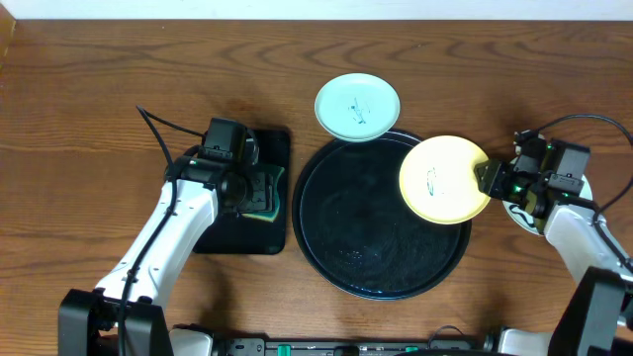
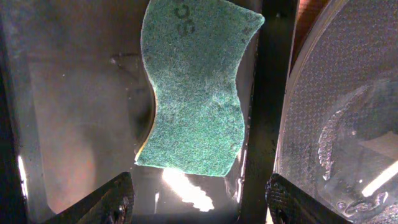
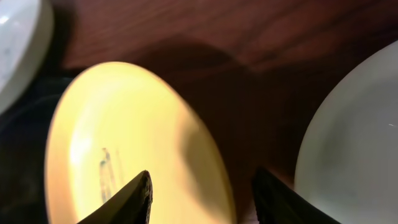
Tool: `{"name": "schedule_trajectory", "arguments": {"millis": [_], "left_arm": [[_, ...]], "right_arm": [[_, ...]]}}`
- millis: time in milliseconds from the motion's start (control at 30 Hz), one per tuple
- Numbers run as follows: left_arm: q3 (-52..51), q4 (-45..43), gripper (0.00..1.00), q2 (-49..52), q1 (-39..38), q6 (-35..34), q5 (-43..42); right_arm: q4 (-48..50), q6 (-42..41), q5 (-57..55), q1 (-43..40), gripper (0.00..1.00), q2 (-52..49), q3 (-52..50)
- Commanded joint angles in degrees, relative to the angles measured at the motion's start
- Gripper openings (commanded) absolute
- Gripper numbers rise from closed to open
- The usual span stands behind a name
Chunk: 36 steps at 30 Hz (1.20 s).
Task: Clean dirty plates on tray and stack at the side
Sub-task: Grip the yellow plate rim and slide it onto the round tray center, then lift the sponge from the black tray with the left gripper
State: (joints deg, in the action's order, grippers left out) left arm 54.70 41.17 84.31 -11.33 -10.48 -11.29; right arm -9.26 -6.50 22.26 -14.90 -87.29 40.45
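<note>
On the left half of the table [image 1: 79, 99], left arm slanting up from the near edge, elbow bent, wrist turned down over a small tray [image 1: 267, 237]. Left gripper [image 2: 199, 199] poised above a green sponge [image 2: 196, 93], fingers [image 2: 115, 202] spread wide and touching nothing. Near the right edge, right arm reaching in from the near-right corner, wrist tilted down and pointed leftward. Right gripper [image 3: 204, 196] set astride the right rim of a yellow plate [image 1: 445, 178], one finger over its face, the other past its edge; not yet pinching, merely straddling. Yellow plate lying across the right rim of the round tray [image 1: 302, 227], dark smear at its centre. Mint plate [image 1: 357, 107] toward the middle of the far edge, overlapping the tray's far rim. Third plate [image 3: 348, 143], pale, close to the right edge, largely hidden under the right gripper from overhead.
</note>
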Motion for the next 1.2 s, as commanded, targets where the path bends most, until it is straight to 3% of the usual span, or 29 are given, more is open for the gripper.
{"name": "schedule_trajectory", "arguments": {"millis": [0, 200, 400, 700, 900, 1033, 1167], "left_arm": [[-0.28, 0.24, 0.69, -0.09, 0.28, 0.15, -0.07], [-0.28, 0.22, 0.69, -0.09, 0.28, 0.15, -0.07], [-0.28, 0.24, 0.69, -0.09, 0.28, 0.15, -0.07], [-0.28, 0.35, 0.69, -0.09, 0.28, 0.15, -0.07], [-0.28, 0.37, 0.69, -0.09, 0.28, 0.15, -0.07], [-0.28, 0.35, 0.69, -0.09, 0.28, 0.15, -0.07], [-0.28, 0.26, 0.69, -0.07, 0.28, 0.17, -0.04]], "right_arm": [[0.96, -1.62, -1.22, 0.33, 0.46, -1.97, -0.07], [0.92, -2.91, -0.76, 0.37, 0.17, -2.23, -0.07], [-1.16, -2.91, -0.79, 0.37, 0.01, -2.23, -0.07], [-5.64, -2.89, 12.5, 0.92, 0.01, -2.14, -0.07], [-8.5, -2.89, 13.94, 5.09, 0.01, -1.81, -0.07], [-11.43, -3.1, 6.95, 10.29, 0.01, -1.84, -0.07], [-14.38, -6.16, -7.37, 17.75, 0.01, -1.86, -0.11]]}}
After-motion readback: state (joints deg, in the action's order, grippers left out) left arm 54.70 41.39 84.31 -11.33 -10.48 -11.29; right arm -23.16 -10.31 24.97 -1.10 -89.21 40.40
